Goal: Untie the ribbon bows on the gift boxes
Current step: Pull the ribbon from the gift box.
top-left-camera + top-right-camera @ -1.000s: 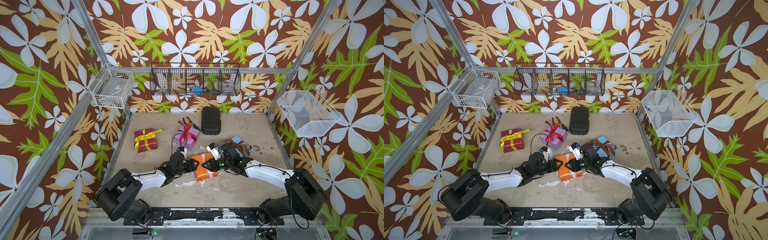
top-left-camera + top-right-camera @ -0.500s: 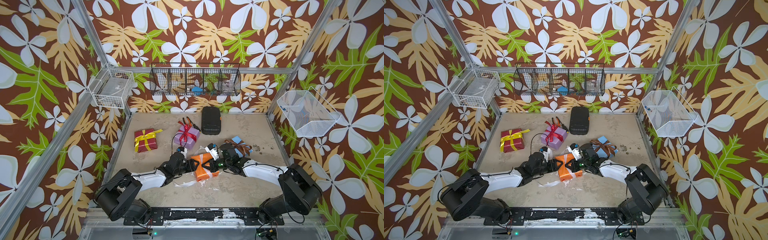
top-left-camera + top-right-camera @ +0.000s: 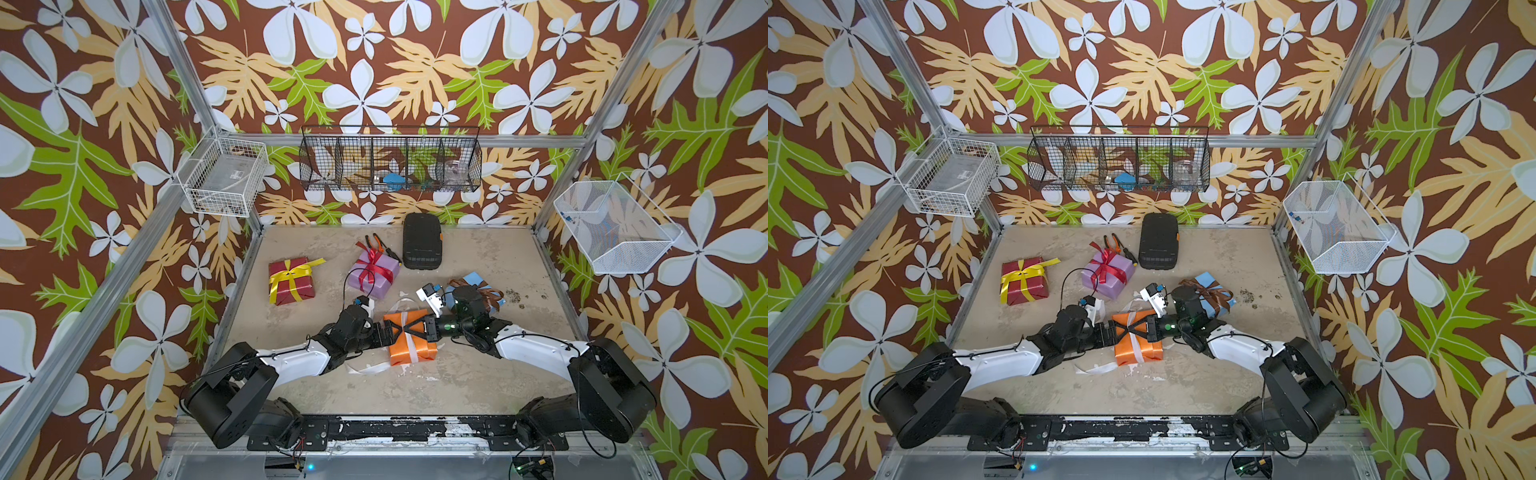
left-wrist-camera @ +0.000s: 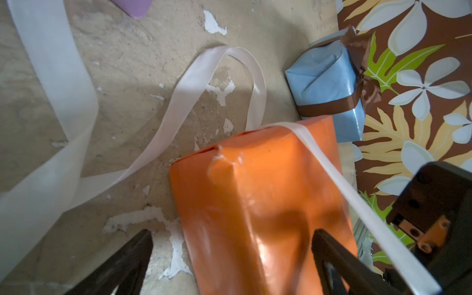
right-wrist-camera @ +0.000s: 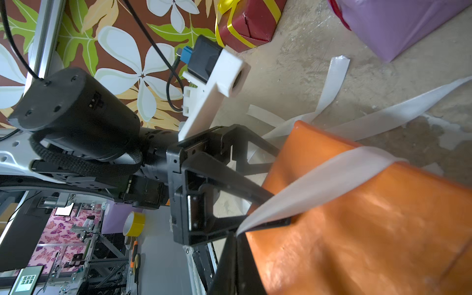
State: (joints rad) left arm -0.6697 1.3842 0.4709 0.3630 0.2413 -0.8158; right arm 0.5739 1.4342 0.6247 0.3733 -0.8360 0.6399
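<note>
Overhead view of a two-armed robot at a worn sandy tabletop (image 3: 457,386) enclosed by flower-papered walls. Near the front centre lies a small orange paper-wrapped gift box (image 3: 424,353), and both arms meet over it. The left gripper (image 4: 231,233) has its fingers spread wide to either side of the box's near end without clamping it, probably placed to steady the box against a pull. The right gripper (image 5: 233,237) has its fingers pressed together, pinching a flat white satin ribbon (image 5: 319,178) that runs taut across the box top. That grip seems meant to draw the ribbon free. No tidy bow shows on this box, and slack white tails trail over the table beside it, so its bow looks undone. Three other boxes sit apart with tied bows: a light blue box with a brown ribbon (image 3: 473,277) just behind the right arm, then a lilac box with a red ribbon (image 3: 384,286) and a dark red box with a yellow ribbon (image 3: 305,286) farther back
</note>
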